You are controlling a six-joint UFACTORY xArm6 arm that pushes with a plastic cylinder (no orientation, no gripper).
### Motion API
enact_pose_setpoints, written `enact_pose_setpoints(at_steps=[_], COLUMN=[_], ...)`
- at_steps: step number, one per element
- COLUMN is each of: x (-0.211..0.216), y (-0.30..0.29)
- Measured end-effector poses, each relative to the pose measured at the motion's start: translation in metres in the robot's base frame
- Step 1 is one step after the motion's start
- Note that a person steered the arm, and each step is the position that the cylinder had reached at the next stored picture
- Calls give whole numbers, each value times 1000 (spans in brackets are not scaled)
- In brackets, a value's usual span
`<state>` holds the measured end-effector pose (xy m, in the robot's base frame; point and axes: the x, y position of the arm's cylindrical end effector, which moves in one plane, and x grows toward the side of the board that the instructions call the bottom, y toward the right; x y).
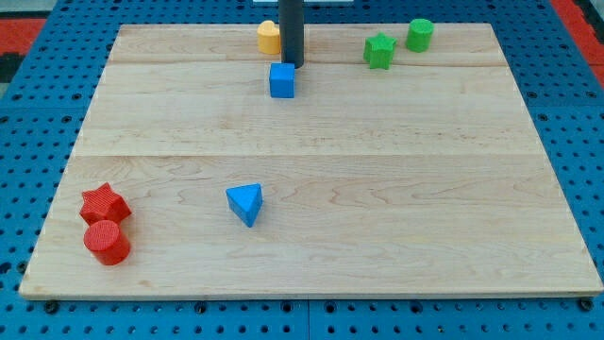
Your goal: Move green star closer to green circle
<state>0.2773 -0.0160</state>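
Note:
The green star [379,50] lies near the view's top right on the wooden board [377,189]. The green circle [420,35] stands just up and right of it, a small gap between them. My tip [292,64] comes down from the view's top centre, well to the left of the green star. It rests just above the blue cube [281,80] and right beside the yellow block [270,37].
A blue triangle [245,203] lies left of centre lower down. A red star [104,203] and a red circle [107,242] sit together at the bottom left. Blue pegboard surrounds the board's edges.

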Motion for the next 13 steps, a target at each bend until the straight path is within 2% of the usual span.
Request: enact_pose_setpoints(at_steps=[1,3,10,12,13], x=[2,-15,-28,-18,8], y=[0,41,68,72,76])
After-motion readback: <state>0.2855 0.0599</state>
